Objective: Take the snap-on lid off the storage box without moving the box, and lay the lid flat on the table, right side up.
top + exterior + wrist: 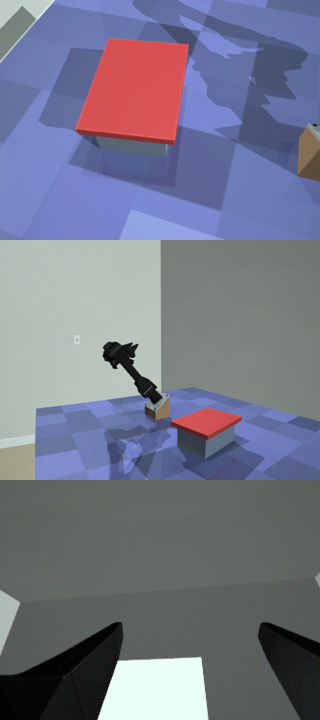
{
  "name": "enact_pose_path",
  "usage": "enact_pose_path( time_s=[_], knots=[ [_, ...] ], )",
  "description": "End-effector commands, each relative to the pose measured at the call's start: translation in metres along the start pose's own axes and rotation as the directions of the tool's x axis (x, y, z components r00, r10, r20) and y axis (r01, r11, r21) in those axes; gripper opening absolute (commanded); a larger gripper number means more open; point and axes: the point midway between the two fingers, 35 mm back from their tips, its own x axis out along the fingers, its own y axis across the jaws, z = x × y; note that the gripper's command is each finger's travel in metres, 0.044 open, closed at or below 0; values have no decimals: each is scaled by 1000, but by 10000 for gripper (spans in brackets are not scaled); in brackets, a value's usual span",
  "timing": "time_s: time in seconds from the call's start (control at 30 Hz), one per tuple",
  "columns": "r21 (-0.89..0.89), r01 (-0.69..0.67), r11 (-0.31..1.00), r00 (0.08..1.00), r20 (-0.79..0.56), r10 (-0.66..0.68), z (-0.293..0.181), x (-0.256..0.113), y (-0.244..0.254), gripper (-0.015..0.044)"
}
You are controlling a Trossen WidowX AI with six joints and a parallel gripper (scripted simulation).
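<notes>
A red lid (139,87) (206,420) lies flat on top of the grey storage box (134,146) (220,438), overhanging its sides. The box stands upright on the table. My gripper (134,344) (190,629) is open and empty. In the exterior view it is raised high above the table, to the left of the box and well above the lid. The wrist view shows its two dark fingers wide apart with neither lid nor box in sight. The gripper is not in the top view. The inside of the box is hidden by the lid.
The arm's wooden base block (308,157) (163,408) stands on the blue checkered table (77,206) (85,446), behind and left of the box in the exterior view. Shadows of the arm fall on the table. A table edge shows at the upper left of the top view.
</notes>
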Motion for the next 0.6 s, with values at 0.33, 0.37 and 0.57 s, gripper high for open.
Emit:
enact_pose_path(
  time_s=[0.33, 0.37, 0.57],
  knots=[
    [443, 316, 839, 901, 137, -411, -15, -110, -35, 235],
    [465, 328, 822, 889, 141, -435, -16, -118, -36, 235],
    [711, 375, 594, 716, 185, -673, -25, -201, -30, 235]
  ],
)
